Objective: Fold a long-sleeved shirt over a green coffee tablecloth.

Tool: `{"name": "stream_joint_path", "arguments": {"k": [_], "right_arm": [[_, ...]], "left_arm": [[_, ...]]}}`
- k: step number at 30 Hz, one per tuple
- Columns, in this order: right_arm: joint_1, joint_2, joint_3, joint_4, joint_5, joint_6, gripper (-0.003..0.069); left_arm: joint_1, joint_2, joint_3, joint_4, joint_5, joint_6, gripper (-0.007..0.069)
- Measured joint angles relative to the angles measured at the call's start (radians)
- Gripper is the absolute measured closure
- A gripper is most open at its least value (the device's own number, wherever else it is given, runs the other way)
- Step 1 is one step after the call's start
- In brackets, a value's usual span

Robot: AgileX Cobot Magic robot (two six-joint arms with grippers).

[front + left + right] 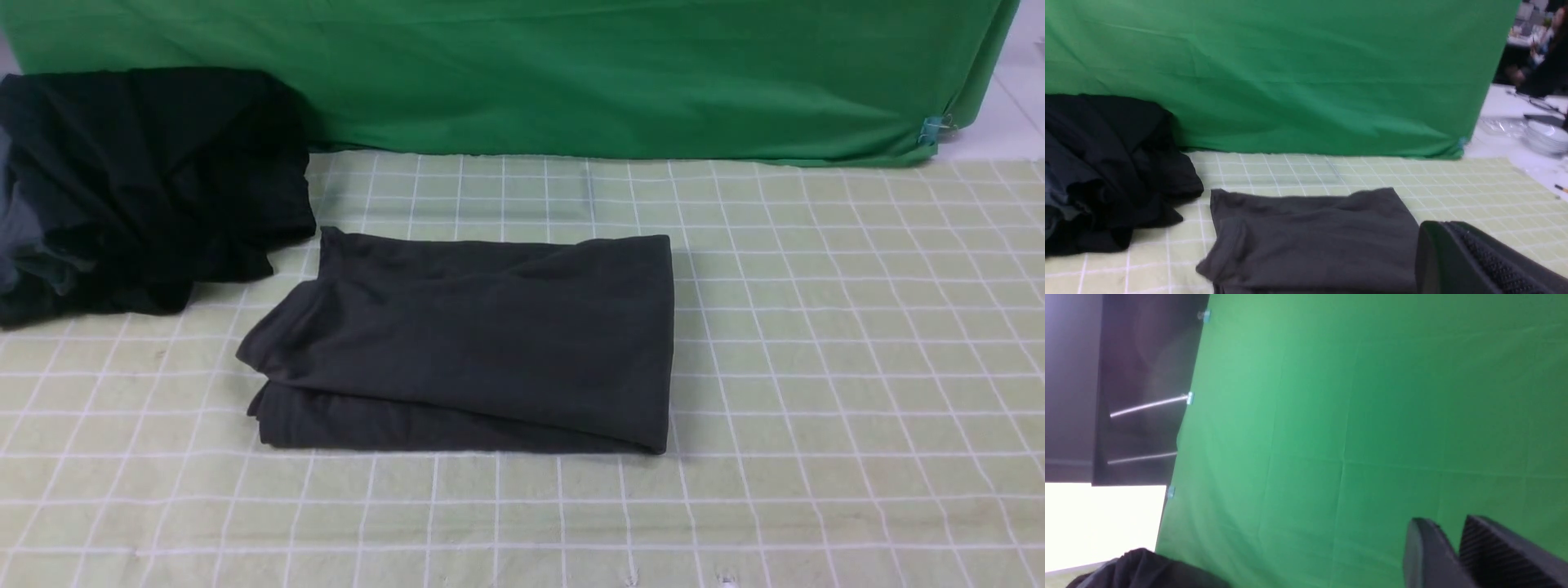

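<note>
On gridded green coffee tablecloth (816,367): folded long-sleeved shirt (473,343), seemingly flat.

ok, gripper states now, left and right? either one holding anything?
Left gripper: shut, holding nothing; the folded charcoal-grey long-sleeved shirt lies free.
Right gripper: slightly open, empty, jaws against the plain deep green backdrop cloth.

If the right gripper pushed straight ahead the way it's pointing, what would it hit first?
Probably the plain green backdrop: it fills the view beyond the right gripper, with nothing between. Depth is unclear.
</note>
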Motion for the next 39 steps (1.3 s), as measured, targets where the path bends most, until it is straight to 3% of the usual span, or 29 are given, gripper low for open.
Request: {"name": "stream_joint_path", "arguments": {"k": [6,22,27,32,39], "right_arm": [[0.000,0.000,0.004,0.000,0.007,0.001,0.0435],[0.000,0.000,0.007,0.000,0.010,0.001,0.0421],[0.000,0.000,0.007,0.000,0.010,0.001,0.0421],[0.000,0.000,0.007,0.000,0.010,0.001,0.0419],[0.000,0.000,0.007,0.000,0.010,0.001,0.0419]], "left_arm": [[0.000,-0.006,0.041,-0.017,-0.162,0.000,0.0627],[0.000,-0.006,0.041,0.015,-0.170,0.000,0.0623],[0.000,-0.006,0.053,0.075,-0.178,0.007,0.0623],[0.046,-0.017,0.211,0.228,-0.244,-0.037,0.0623],[0.135,-0.071,0.538,0.272,-0.422,-0.007,0.0622]]}}
